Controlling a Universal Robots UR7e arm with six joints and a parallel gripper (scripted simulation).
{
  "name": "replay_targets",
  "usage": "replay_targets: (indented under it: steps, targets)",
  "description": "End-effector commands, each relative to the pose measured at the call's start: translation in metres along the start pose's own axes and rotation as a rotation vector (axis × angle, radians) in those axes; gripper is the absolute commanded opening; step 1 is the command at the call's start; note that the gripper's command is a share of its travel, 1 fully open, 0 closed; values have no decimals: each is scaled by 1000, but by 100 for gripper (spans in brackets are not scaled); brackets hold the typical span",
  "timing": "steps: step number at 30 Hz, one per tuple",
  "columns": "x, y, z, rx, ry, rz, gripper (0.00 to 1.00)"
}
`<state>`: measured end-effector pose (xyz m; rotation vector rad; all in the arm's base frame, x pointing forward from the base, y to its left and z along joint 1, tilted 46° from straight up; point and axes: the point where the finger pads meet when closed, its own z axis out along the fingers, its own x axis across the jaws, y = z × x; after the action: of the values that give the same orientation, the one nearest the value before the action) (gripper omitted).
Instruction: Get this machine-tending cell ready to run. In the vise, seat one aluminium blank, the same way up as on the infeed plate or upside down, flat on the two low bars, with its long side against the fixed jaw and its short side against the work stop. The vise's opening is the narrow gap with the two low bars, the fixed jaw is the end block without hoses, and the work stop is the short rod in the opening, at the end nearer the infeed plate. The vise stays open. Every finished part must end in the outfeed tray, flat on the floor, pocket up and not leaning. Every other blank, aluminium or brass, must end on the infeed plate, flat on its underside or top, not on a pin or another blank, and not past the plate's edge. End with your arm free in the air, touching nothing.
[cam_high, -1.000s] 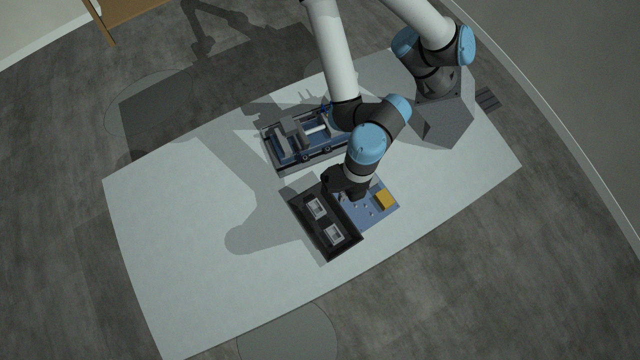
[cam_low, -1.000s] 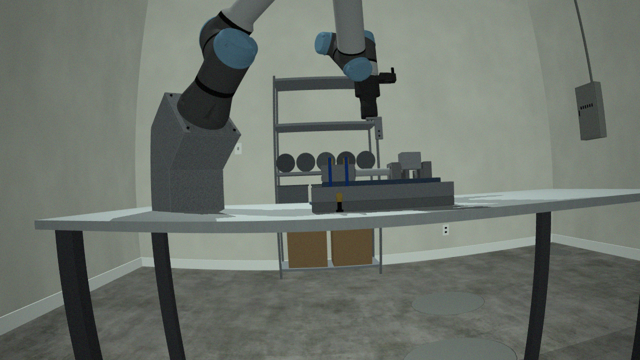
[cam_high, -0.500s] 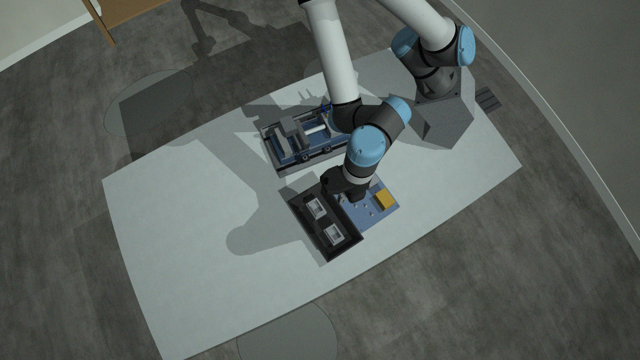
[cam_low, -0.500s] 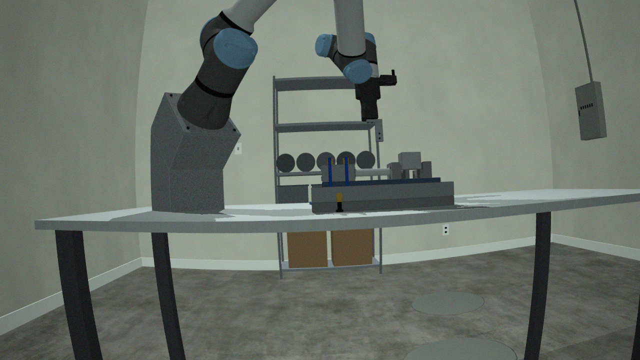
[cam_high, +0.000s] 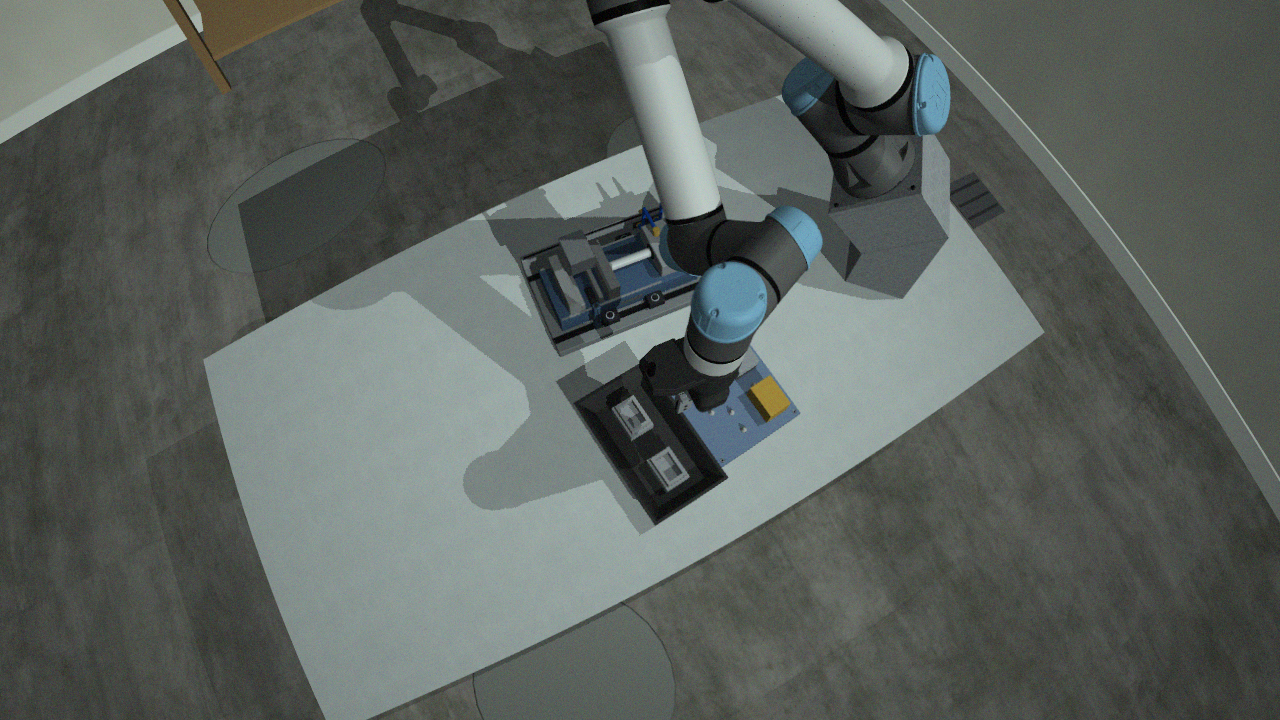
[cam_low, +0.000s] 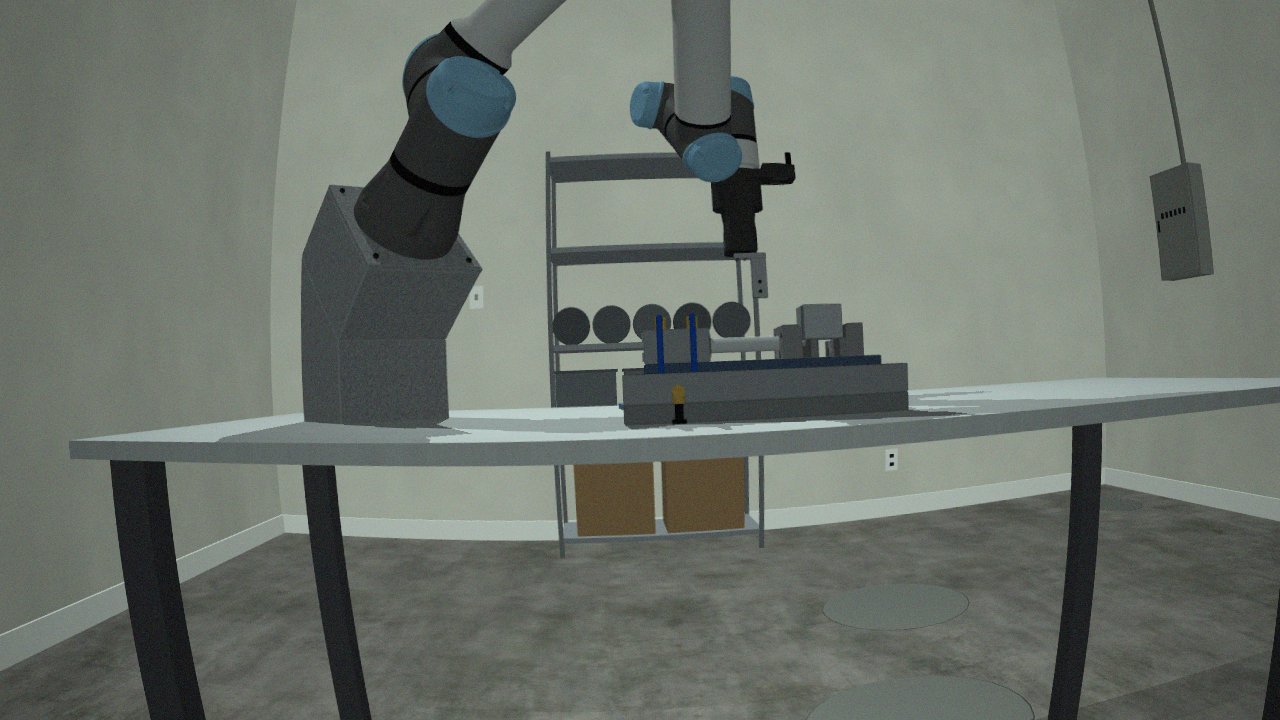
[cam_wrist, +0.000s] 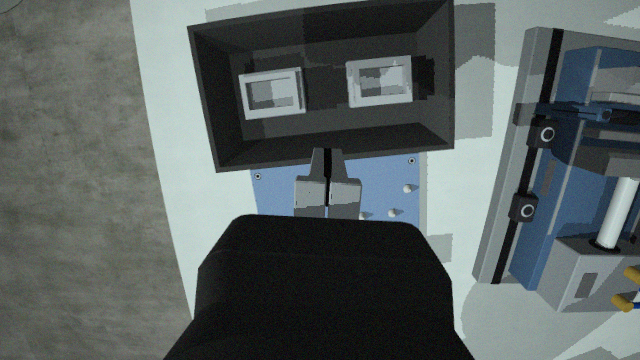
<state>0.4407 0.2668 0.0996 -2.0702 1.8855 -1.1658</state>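
Two pale finished parts (cam_wrist: 272, 93) lie just ahead of the empty, fully closed black two-finger gripper (cam_wrist: 327, 161), side by side inside the dark outfeed tray (cam_wrist: 210, 100).

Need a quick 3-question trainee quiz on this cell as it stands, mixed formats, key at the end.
1. True or false: the gripper is shut with nothing between its fingers.
2. How many finished parts lie in the outfeed tray?
A. none
B. one
C. two
D. three
3. Fill in: in the top view, the one blank that shows on the infeed plate, clear of the arm, is the ____ one.

Key
1. True. The fingers meet, in the air above the plate's edge by the tray.
2. C. One and another, flat, pockets up, apart.
3. Brass, at the plate's far corner from the tray.
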Motion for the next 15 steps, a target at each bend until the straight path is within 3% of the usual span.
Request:
replay_targets:
  steps: [1, 15]
  targets:
    - [0, 0, 5, 1, -1, 0, 0]
    - [-1, -1, 29, 1, -1, 0, 0]
